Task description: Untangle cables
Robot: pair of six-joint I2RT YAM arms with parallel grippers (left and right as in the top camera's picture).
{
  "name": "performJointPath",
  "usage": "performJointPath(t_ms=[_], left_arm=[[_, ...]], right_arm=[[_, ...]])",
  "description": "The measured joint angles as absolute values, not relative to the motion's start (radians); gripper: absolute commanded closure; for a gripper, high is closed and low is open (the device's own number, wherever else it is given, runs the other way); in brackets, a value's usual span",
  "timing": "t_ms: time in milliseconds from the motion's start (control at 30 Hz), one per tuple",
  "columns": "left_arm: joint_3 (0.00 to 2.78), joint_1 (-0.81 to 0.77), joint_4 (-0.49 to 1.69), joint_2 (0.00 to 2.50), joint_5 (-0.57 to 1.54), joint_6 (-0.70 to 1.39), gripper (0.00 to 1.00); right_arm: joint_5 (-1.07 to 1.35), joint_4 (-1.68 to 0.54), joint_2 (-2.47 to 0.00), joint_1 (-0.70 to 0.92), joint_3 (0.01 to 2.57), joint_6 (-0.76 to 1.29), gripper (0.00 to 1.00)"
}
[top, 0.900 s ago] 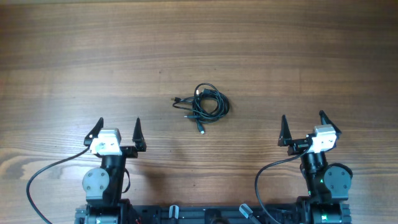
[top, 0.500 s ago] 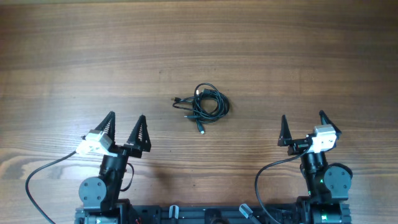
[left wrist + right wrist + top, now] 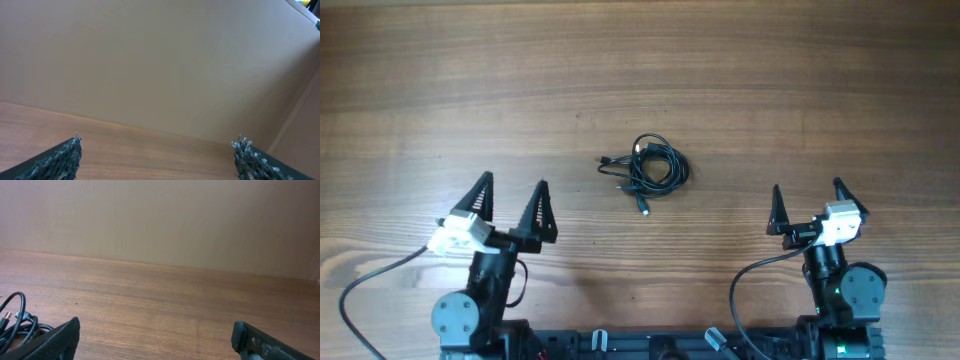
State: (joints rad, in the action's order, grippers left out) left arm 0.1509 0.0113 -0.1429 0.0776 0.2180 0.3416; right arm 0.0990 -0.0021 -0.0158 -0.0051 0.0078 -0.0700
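The cables (image 3: 647, 168) lie as one small tangled coil of thin black cords with plug ends on the wooden table (image 3: 790, 90), near its middle. The right wrist view catches the coil (image 3: 15, 325) at its lower left edge. My left gripper (image 3: 512, 183) stands open at the near left, well short and left of the coil, with nothing between its fingers. My right gripper (image 3: 807, 186) stands open at the near right, also empty and apart from the coil. In the left wrist view both fingertips (image 3: 67, 150) frame bare wood; the cables are out of that view.
A tan wall (image 3: 160, 60) rises behind the table's far edge in both wrist views. Thin black wires (image 3: 370, 275) run from each gripper down toward the near edge.
My left arm has swung further left and tilted, its gripper turning inward. The right arm and the cables have not moved.
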Motion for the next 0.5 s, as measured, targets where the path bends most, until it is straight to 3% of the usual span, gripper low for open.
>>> performJointPath(t_ms=[133, 333, 500], left_arm=[[0.313, 0.011, -0.004, 0.245, 0.214, 0.336, 0.0], [0.769, 0.011, 0.458, 0.622, 0.221, 0.33, 0.0], [0.97, 0.011, 0.433, 0.79, 0.529, 0.33, 0.0]], right_arm=[[0.099, -0.002, -0.017, -0.005, 0.008, -0.07, 0.0], [0.099, -0.001, -0.018, -0.005, 0.007, -0.07, 0.0], [0.099, -0.001, -0.018, -0.005, 0.007, -0.07, 0.0]])
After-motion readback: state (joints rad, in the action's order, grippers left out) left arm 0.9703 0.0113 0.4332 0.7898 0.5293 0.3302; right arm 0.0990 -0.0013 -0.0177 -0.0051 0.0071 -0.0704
